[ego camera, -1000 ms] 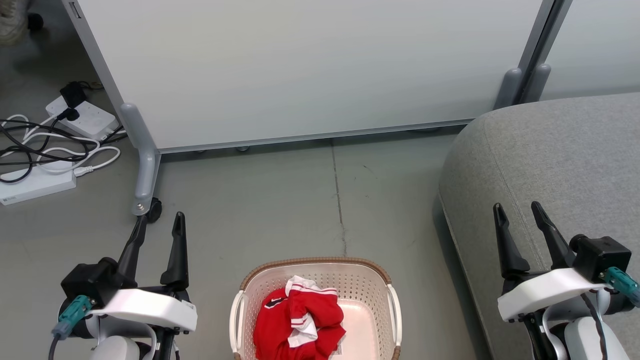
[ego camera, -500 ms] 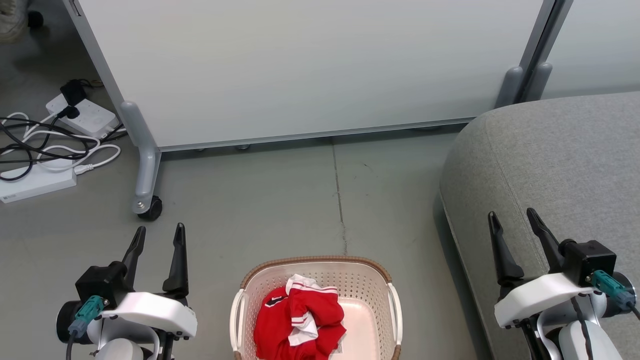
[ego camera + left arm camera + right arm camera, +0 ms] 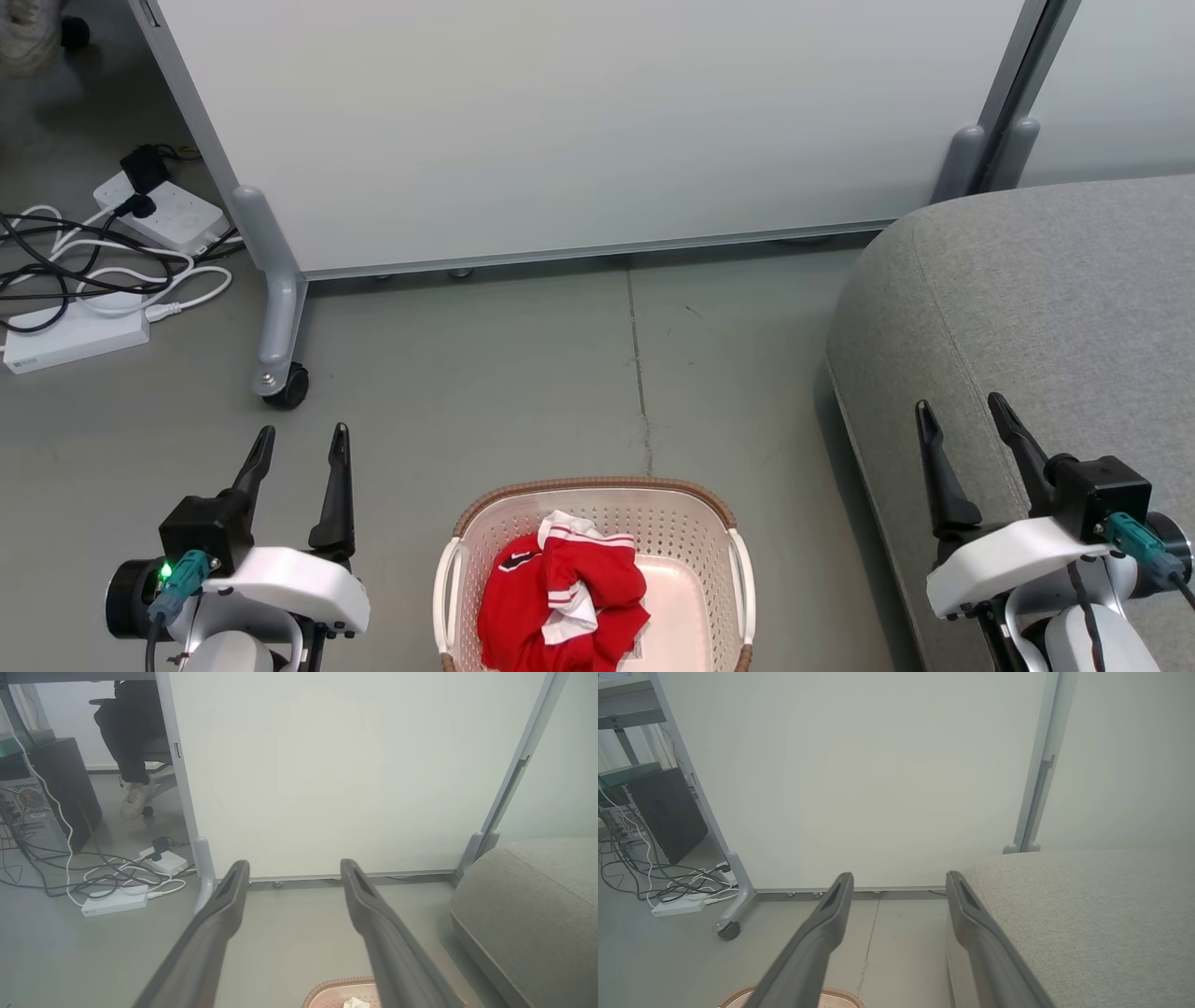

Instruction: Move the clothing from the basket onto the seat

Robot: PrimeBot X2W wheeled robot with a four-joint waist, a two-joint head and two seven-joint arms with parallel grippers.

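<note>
Since one second ago the left gripper (image 3: 304, 431) and the right gripper (image 3: 959, 403) both sit lower in the head view, nearer to its bottom edge. The left one has come back more, and its fingertip no longer overlaps the caster (image 3: 285, 390) of the partition (image 3: 579, 121). We also see that the whole picture has shifted a little, so the camera itself has moved slightly.

The left gripper's fingers (image 3: 219, 924) stand wide apart with only the floor (image 3: 523, 392) between them, and they hold nothing. The right gripper's fingers (image 3: 831, 919) are spread in the same way and are also empty.

The basket (image 3: 597, 485) stands on the floor between the two grippers, and the bottom edge of the head view cuts it. The clothing (image 3: 560, 597) lies inside it as a crumpled red heap with white striped trim, toward the basket's left wall. The right part of the basket's base is bare. No gripper touches the clothing or the basket.

The seat (image 3: 1046, 299) is to the right of the basket, apart from it, with a strip of floor between them. In the head view the right gripper shows in front of the seat's left edge.

At the far left of the floor lie white power strips (image 3: 79, 336) with tangled cables (image 3: 56, 271). In the left wrist view a person's foot (image 3: 135, 800) rests on the floor behind the partition.
</note>
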